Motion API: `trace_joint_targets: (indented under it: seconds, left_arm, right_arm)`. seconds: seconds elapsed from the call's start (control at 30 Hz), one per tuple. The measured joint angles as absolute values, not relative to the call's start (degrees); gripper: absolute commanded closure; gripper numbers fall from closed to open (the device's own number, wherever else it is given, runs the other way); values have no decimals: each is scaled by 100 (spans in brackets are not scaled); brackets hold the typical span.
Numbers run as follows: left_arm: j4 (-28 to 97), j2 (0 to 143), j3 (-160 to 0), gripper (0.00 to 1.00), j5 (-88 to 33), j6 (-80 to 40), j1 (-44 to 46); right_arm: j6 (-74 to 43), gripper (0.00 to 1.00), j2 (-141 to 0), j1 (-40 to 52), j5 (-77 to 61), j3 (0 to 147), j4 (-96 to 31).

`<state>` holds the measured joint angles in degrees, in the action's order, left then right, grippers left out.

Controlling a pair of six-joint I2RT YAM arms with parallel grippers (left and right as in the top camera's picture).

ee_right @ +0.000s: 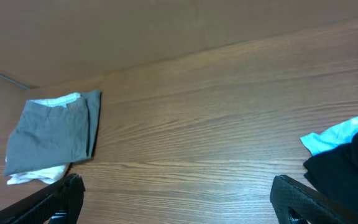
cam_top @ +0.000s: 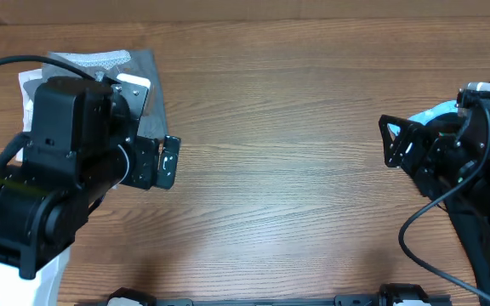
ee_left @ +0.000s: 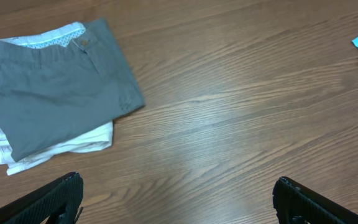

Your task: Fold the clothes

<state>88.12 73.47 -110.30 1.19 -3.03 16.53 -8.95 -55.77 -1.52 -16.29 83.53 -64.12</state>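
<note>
Spread wide and empty, left hand [ee_left: 179, 194] and right hand [ee_right: 178, 193] frame wrist views of folded grey shorts [ee_left: 55, 87] atop cream shorts [ee_left: 86, 140] at the desk's [ee_left: 229, 124] far left corner, which the left arm [cam_top: 58, 161] half hides overhead.

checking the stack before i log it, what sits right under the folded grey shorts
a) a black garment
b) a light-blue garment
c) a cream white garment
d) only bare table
C: in the left wrist view a cream white garment pokes out from beneath the lower and left edges of the folded grey shorts.
</note>
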Motion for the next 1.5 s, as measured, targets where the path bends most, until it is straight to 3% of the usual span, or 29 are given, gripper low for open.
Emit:
trace_joint_targets:
  seconds: [1.5]
  left_arm:
    - [9026,7854,-11030,0,117,-305,1653]
  right_arm:
    - [-897,0,-5887,-150,-2685,8350,-6379]
